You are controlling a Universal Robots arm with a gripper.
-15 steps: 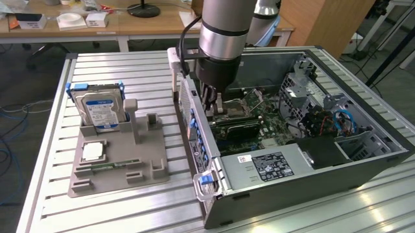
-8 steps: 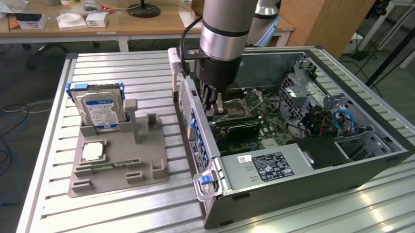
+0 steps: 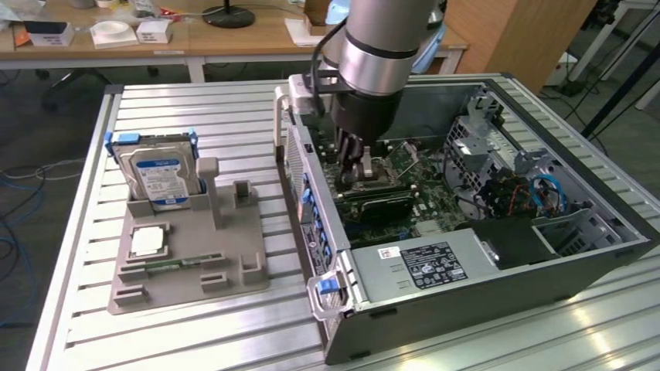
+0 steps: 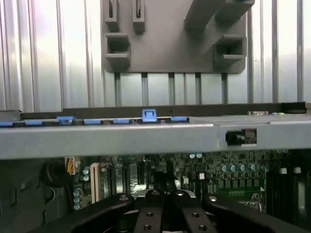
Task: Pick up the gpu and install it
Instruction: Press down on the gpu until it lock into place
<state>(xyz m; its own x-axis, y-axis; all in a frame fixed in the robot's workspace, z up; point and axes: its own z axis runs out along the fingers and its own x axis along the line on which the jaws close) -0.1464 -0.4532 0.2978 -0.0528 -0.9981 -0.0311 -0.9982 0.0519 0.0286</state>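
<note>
Inside the case [image 3: 577,255], the closed tool [image 3: 358,171] presses the gpu [image 3: 379,202] (stiff, light, fragile; hold its edges).

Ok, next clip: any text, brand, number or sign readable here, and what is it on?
None can be read.
Hard drive, blue-white label: print too small.
Power supply, black label: light print and symbols blurred.
Small white sticker beside it: unreadable.
Motherboard: markings too fine.
</note>
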